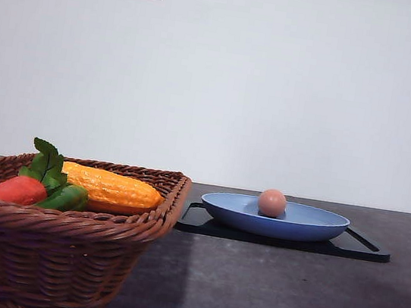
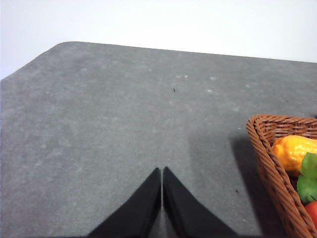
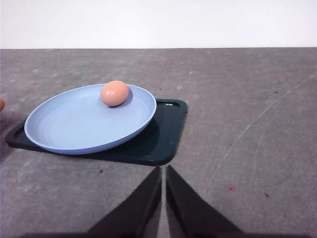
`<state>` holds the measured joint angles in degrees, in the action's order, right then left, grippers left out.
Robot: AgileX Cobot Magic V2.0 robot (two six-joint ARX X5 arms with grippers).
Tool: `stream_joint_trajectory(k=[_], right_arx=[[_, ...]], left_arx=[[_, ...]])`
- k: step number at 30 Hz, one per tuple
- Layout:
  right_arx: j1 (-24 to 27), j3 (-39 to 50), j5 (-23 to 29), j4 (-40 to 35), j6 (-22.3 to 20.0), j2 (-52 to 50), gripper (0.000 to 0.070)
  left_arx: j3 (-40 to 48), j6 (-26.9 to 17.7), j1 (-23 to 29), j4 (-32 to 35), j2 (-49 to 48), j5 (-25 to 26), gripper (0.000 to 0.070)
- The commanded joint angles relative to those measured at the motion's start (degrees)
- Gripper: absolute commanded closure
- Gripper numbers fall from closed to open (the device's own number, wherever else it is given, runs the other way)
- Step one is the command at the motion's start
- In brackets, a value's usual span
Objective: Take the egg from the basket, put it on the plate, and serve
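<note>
Resting on the plate (image 1: 310, 228) atop the tray (image 3: 158, 144), well apart from the basket (image 1: 61, 256), the egg (image 1: 272, 202) looks light, slick and fragile, best cradled gently across its middle, while both pincers, left (image 2: 162, 174) and right (image 3: 164, 172), sit pinched together, holding nothing.

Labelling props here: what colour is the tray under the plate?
Black tray, with a dark green cast; clearest in the right wrist view.

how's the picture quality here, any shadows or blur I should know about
Front view: even soft light, the basket casts a dim shadow on the table toward the tray. Right wrist view: sharp on the egg and plate, no glare. Left wrist view: table slightly soft, basket's shadow beside its rim.
</note>
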<state>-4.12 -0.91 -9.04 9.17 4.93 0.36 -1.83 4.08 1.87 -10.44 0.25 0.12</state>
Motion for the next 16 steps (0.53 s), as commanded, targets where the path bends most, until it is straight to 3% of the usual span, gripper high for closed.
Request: stream_joint_trajectory(k=[1,16], right_arx=[[-0.20,0.37,0.07,-0.11,0.62,-0.15,0.0700],[-0.20,0.37,0.07,-0.11,0.63,-0.15,0.0700]], left_arx=[[1.01,0.37,0.09,-0.31,-0.09,0.07,0.0700],[1.01,0.37,0.09,-0.30,-0.09,0.06,0.0700]])
